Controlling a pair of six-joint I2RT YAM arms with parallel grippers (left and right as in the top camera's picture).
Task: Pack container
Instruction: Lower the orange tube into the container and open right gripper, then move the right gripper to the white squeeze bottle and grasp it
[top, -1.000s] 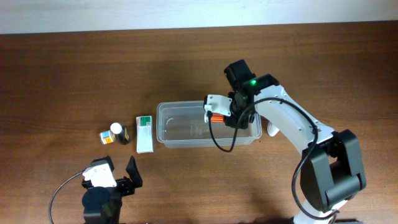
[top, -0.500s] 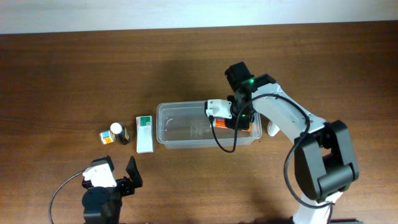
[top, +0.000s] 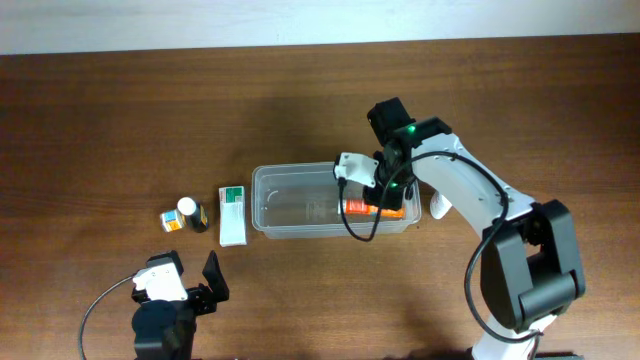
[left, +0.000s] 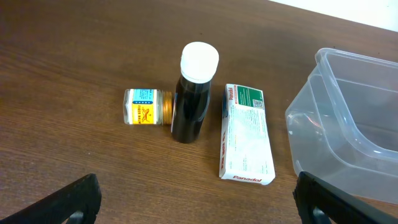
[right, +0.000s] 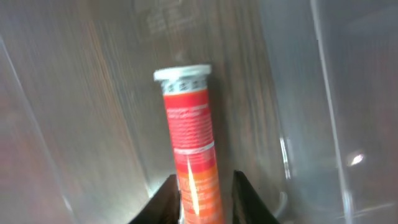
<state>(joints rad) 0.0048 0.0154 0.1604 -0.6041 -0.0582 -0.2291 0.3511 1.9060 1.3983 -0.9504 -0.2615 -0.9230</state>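
Right wrist view: my right gripper pinches the orange tube, its long axis pointing straight away from my grip, low inside the clear container; my left gripper is spread wide.

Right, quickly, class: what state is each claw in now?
Left claw: open, empty.
Right claw: closed on the orange tube, inside the tub.

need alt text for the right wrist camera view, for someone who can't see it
An orange-red cylindrical tube with a white cap, gripped at its near end by the right gripper, points away from the camera inside the clear plastic rectangular container. The brown wooden table shows through the container's floor.
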